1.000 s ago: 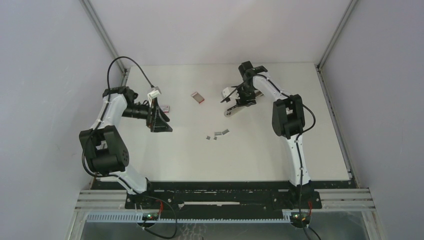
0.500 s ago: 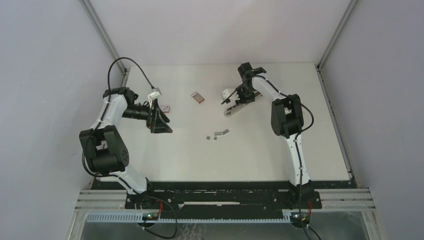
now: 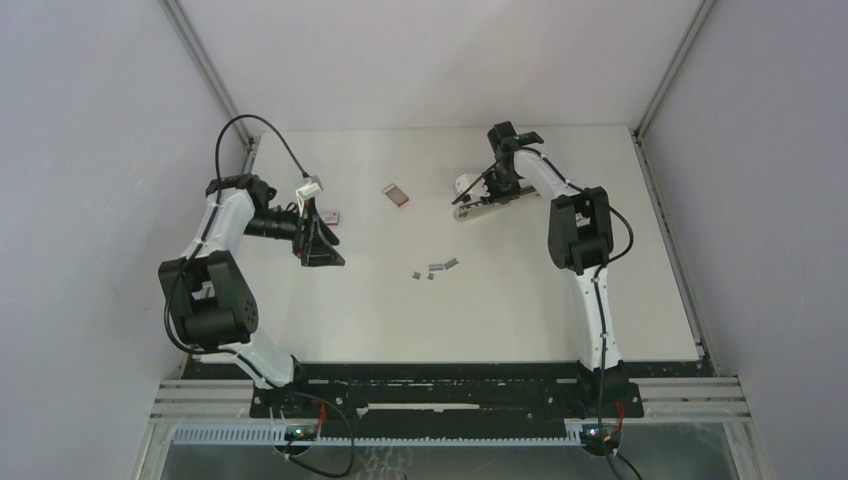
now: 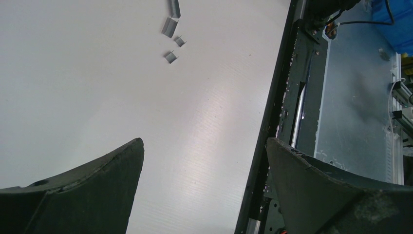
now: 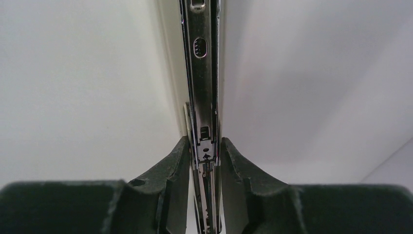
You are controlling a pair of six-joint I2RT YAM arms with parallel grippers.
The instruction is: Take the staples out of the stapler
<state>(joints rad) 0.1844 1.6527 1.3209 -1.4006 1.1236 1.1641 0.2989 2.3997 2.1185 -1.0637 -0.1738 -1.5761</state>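
right fingers (image 5: 178, 165) pinching the stapler (image 5: 204, 73) rail edge-on, probably to steady it for emptying. staples (image 3: 436, 268) lie loose on the tabletop (image 3: 500, 310), well apart from it. left fingers (image 4: 97, 185) spread wide, holding nothing.

The stapler (image 5: 203, 73) is bare polished metal, glossy and mirror-like along its narrow rail. The right claw (image 5: 204, 144) has black plastic fingers (image 5: 168, 181), matt and finely grained. The left claw (image 4: 204, 141) is the same matt black plastic, its surface dusty and scuffed grey. The staples (image 4: 170, 27) are dull grey metal with a faint shine. The tabletop (image 4: 97, 87) is white, smooth and matt, with a soft sheen and fine ribbing.
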